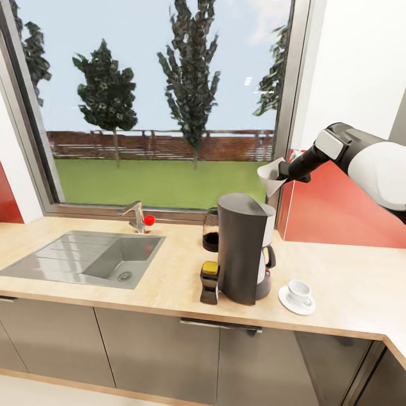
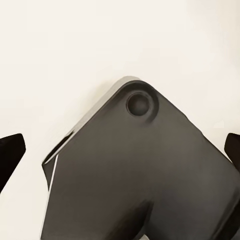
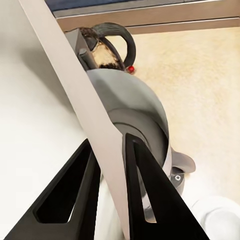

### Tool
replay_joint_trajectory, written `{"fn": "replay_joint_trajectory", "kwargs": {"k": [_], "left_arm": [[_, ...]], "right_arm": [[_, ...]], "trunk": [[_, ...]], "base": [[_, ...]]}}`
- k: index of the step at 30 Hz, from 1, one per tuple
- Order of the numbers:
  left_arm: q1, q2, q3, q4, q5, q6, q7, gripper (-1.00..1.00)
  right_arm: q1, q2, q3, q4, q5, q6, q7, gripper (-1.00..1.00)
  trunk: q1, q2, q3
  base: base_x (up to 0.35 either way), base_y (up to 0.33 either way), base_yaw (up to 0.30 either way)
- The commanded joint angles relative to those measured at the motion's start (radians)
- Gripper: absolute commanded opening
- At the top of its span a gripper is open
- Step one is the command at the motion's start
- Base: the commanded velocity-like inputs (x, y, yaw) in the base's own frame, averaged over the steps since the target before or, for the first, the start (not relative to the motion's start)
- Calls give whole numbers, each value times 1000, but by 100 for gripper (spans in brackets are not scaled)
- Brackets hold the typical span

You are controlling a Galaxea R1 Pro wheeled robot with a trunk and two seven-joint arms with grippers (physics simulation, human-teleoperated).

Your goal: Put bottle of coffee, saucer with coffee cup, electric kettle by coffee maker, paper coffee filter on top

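Partly hidden: electric kettle point(image 1: 211, 230) behind coffee maker point(image 1: 243, 248) | right fingers point(image 3: 107, 165) pinch paper coffee filter point(image 1: 274, 174) | left fingers' state unclear

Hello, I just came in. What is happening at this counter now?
The robot is setting up a coffee station. Its right gripper holds a paper coffee filter in the air above the coffee maker, not yet placed on top. On the kitchen countertop, the bottle of coffee stands beside the machine, the electric kettle is behind it, and the coffee cup sits on the saucer at its other side.
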Motion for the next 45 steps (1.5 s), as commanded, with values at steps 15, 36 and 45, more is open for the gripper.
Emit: {"fn": "replay_joint_trajectory", "kwargs": {"k": [15, 36, 45], "left_arm": [[0, -1, 2, -3, 3, 1, 1, 100], [0, -1, 2, -1, 5, 0, 1, 100], [0, -1, 3, 0, 5, 0, 1, 100]], "right_arm": [[0, 0, -3, 2, 10, 0, 6, -100], [0, -6, -4, 1, 11, 0, 5, -100], [0, -6, -3, 1, 11, 0, 6, -100]], "trunk": [[58, -107, -49], [69, -128, -58], [69, -128, -58]], "base": [[0, 0, 0], [-9, 26, 0], [-9, 15, 0]]}}
